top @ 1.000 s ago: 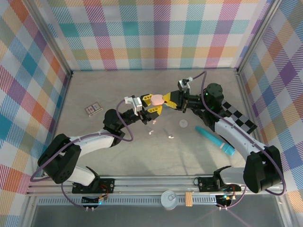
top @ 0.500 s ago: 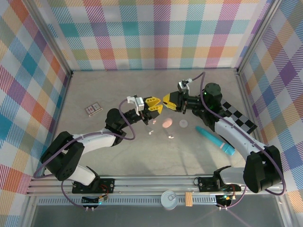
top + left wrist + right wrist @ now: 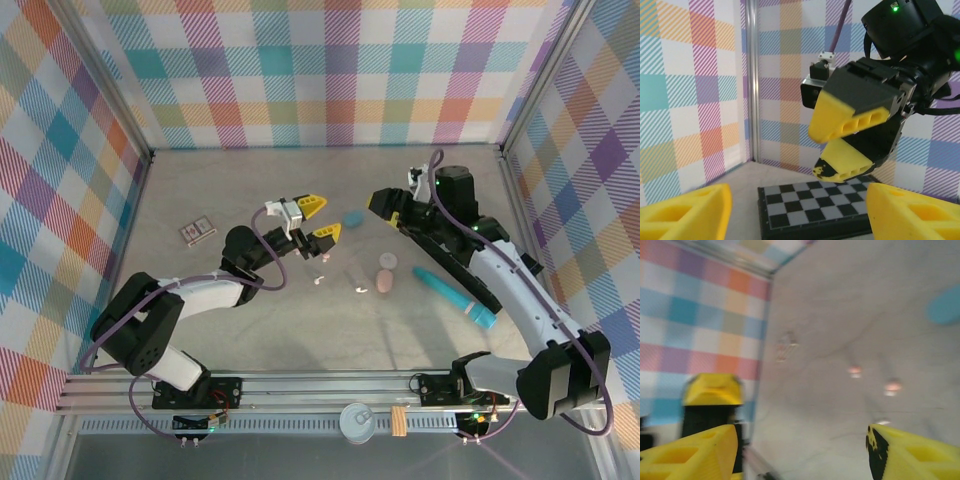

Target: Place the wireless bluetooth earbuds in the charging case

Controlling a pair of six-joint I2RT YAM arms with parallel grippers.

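Note:
The pink charging case (image 3: 385,281) lies shut on the table, beside a pale pink disc (image 3: 386,261). A teal case (image 3: 352,216) (image 3: 945,307) rests between the two grippers. Tiny earbuds (image 3: 315,281) (image 3: 360,290) (image 3: 322,258) are scattered below the left gripper; two show as blurred pink dots (image 3: 855,371) (image 3: 892,386). My left gripper (image 3: 318,219) (image 3: 799,215) hangs open and empty above the table. My right gripper (image 3: 388,208) (image 3: 800,455) is open and empty to the right of the teal case, its yellow fingers (image 3: 850,120) facing the left wrist camera.
A long teal tube (image 3: 455,298) lies at the right, with a black-and-white checkerboard (image 3: 505,245) (image 3: 815,205) behind it. A small card (image 3: 197,231) (image 3: 785,347) sits at the left. Plaid walls enclose the table.
The pink case, held between both grippers a second ago, dropped to the table and rolled right. Both grippers opened and drew apart, uncovering the teal case.

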